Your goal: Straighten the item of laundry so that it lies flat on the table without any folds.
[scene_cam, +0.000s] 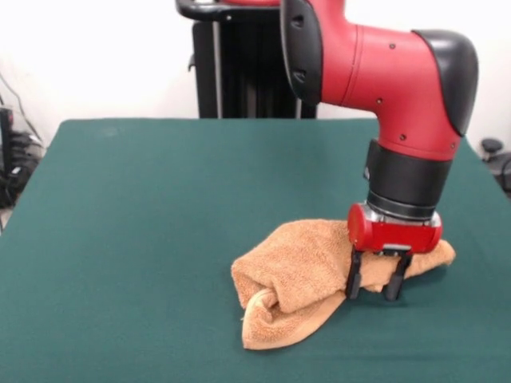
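Towel (299, 275) bunched, under/beside open gripper (376, 297).

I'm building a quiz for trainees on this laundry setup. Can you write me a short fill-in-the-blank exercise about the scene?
1. The towel lies ____, not flat.
2. The table top is dark ____.
3. The gripper sits at the towel's ____ side in the front view.
4. Its two fingers point ____.

Answers: crumpled; green; right; down
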Action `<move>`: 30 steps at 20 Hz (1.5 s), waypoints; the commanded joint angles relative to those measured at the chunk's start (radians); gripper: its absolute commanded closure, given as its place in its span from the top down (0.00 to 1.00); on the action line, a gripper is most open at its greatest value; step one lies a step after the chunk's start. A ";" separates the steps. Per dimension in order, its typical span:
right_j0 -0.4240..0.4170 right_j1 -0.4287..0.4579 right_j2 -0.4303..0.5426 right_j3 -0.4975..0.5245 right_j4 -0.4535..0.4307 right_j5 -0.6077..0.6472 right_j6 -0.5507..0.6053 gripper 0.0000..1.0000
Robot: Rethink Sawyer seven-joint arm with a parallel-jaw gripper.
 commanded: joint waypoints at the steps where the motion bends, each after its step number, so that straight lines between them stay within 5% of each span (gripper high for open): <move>1: 0.048 0.066 0.043 0.052 0.045 0.111 0.232 1.00; 6: 0.025 0.015 0.059 0.119 0.011 0.115 0.197 1.00; 16: -0.197 -0.081 0.224 0.301 -0.147 0.025 0.058 1.00; 30: -0.228 -0.130 0.235 0.351 -0.236 0.051 0.107 1.00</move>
